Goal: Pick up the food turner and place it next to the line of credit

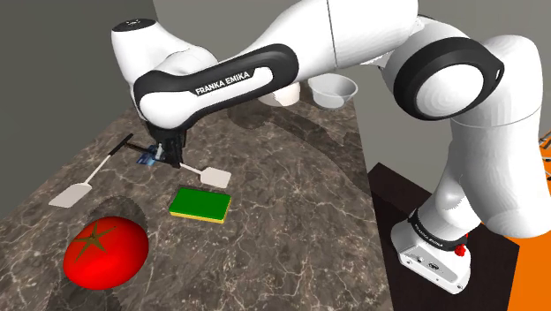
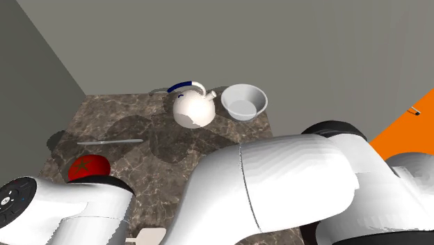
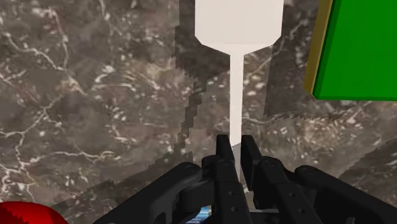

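Note:
My gripper is shut on the thin white shaft of a food turner, low over the dark marble counter. In the wrist view the black fingers clasp the shaft, and the turner's flat white blade points away from the gripper. The shaft's shadow falls slightly to one side of it. A green sponge with a yellow edge lies just beside the blade, toward the shoulder view's bottom; the same green sponge shows beside the blade in the wrist view.
A second white turner with a dark handle lies at the shoulder view's left. A big red tomato sits near the counter's front corner. A white kettle and a pale bowl stand at the back by the wall.

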Controlling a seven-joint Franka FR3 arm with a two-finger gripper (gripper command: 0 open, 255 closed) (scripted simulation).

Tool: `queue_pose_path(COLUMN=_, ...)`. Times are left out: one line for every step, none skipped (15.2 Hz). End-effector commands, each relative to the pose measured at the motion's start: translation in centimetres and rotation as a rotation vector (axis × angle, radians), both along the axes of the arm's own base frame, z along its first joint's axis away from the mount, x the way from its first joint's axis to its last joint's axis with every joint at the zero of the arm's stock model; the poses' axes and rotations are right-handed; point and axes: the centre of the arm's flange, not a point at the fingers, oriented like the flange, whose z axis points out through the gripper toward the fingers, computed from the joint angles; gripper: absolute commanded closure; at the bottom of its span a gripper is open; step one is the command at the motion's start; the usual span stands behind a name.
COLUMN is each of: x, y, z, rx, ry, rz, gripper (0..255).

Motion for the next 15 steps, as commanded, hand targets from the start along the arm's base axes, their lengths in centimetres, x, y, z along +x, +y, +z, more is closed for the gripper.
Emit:
queue_pose_path(x=0.0, y=0.0, z=-1.0, rx=0.000, ry=0.000, rz=0.000, gripper=255)
queue_pose_path(x=0.0, y=0.0, z=-1.5, rx=0.000, ry=0.000, rz=0.000, gripper=255)
queue_pose_path(x=0.0, y=0.0, z=-2.0, rx=0.000, ry=0.000, rz=0.000, gripper=255)
queue_pose_path(x=0.0, y=0.0, z=-2.6, rx=0.000, ry=0.000, rz=0.000, gripper=255)
queue_pose_path(x=0.0, y=0.0, z=-2.6, rx=0.000, ry=0.000, rz=0.000, gripper=255)
queue_pose_path(x=0.0, y=0.0, z=-2.6, rx=0.000, ry=0.000, rz=0.000, gripper=255)
queue_pose_path(x=0.0, y=0.0, z=-2.6, rx=0.000, ry=0.000, rz=0.000, gripper=255)
queue_pose_path(x=0.0, y=0.0, z=-2.6, rx=0.000, ry=0.000, rz=0.000, gripper=255)
queue_pose_path(x=0.0, y=0.0, z=-2.6, rx=0.000, ry=0.000, rz=0.000, gripper=255)
queue_pose_path(x=0.0, y=0.0, z=-2.6, rx=0.000, ry=0.000, rz=0.000, gripper=255)
queue_pose_path(x=0.0, y=0.0, z=-2.6, rx=0.000, ry=0.000, rz=0.000, gripper=255)
queue_pose_path(x=0.0, y=0.0, z=-2.6, rx=0.000, ry=0.000, rz=0.000, gripper=255)
queue_pose_path(x=0.0, y=0.0, z=-2.6, rx=0.000, ry=0.000, rz=0.000, gripper=0)
queue_pose_path(x=0.0, y=0.0, z=-2.6, rx=0.000, ry=0.000, rz=0.000, gripper=0)
queue_pose_path(x=0.0, y=0.0, z=-2.6, rx=0.000, ry=0.000, rz=0.000, gripper=0)
